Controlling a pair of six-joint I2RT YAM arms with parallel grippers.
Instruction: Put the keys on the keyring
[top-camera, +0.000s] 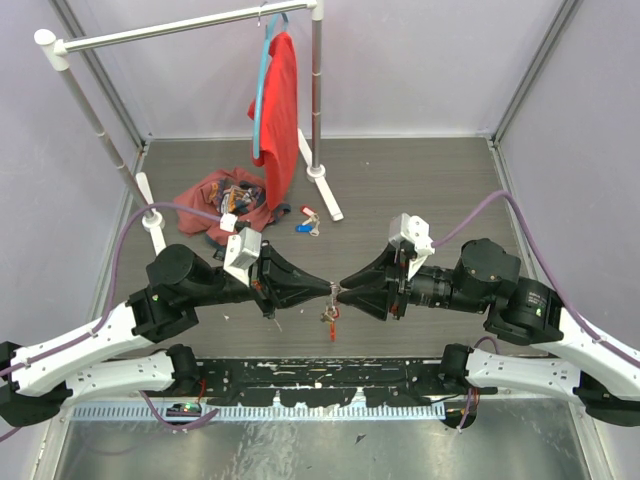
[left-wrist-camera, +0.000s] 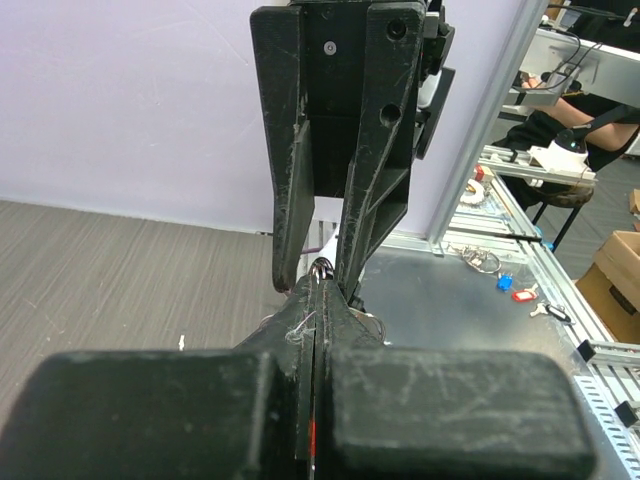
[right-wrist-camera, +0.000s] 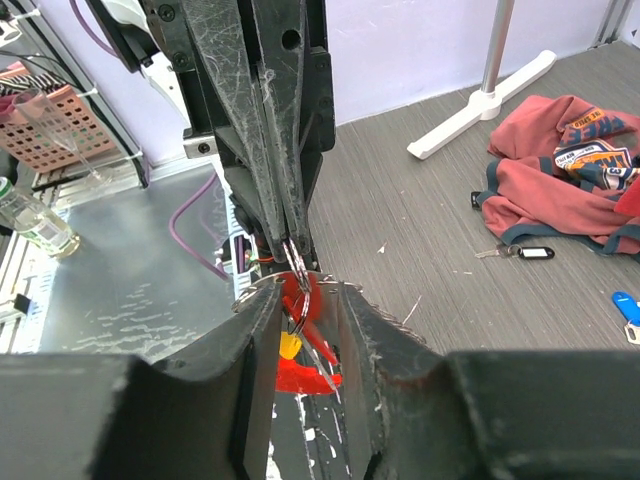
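The top camera looks steeply down from behind the arm bases onto the grey wood-grain tabletop (top-camera: 430, 190). Each wrist camera sits close behind its own pair, black left fingers (left-wrist-camera: 170, 410) and black right fingers (right-wrist-camera: 530, 410), facing the other; all share the red-tagged silver keyring (right-wrist-camera: 298, 296) between them.

two claws: left claw (top-camera: 322, 288), right claw (top-camera: 348, 287). one keyring (right-wrist-camera: 296, 258) carrying two red tags (right-wrist-camera: 303, 378) and one yellow tag (right-wrist-camera: 289, 346). three loose keys on the desk (top-camera: 450, 180): blue-tagged key (top-camera: 303, 227), red-tagged key (top-camera: 307, 211), black-tagged key (right-wrist-camera: 528, 252). two red garments: hanging shirt (top-camera: 282, 100), heaped shirt (top-camera: 212, 195). one blue hanger (top-camera: 261, 95). one rack (top-camera: 160, 32).
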